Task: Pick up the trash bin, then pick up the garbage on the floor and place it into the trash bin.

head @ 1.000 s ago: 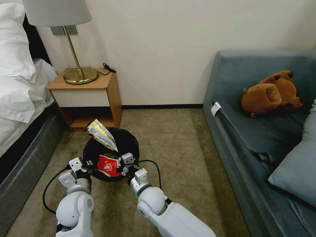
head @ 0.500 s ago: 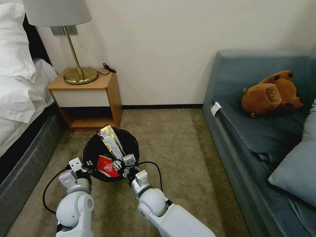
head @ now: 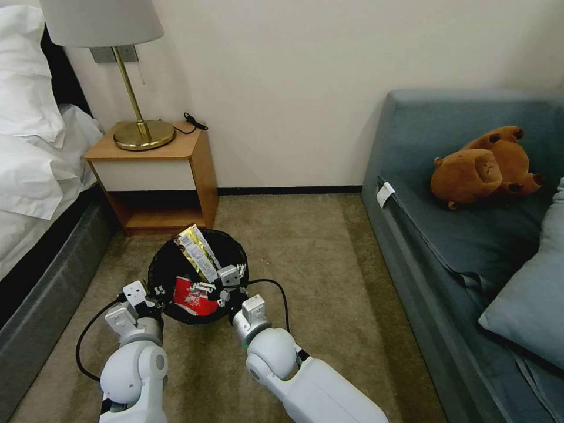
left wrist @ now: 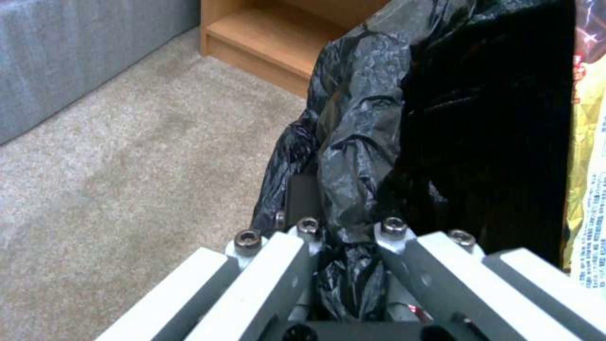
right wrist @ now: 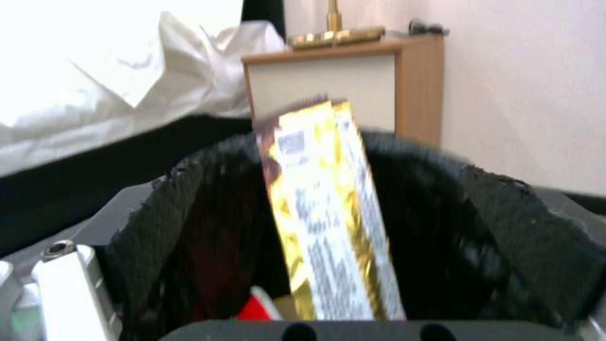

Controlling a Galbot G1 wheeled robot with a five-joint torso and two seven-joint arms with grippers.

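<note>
Snack wrapper (head: 198, 254) lower in bin (head: 235, 254).

Both arms are glossy white, with rounded ball-like joints and smooth shells that narrow into short grey cylindrical wrist collars. A small white boxy block with dark round holes sits atop each wrist. A thin black cable loops out from the side of each forearm and curves back toward the wrist. The left tool (head: 154, 292) is built from pale grey flat bars joined by dark round-headed socket screws on a black base. The right tool (head: 218, 288) has silver-grey metal parts with small dark screws.
</note>
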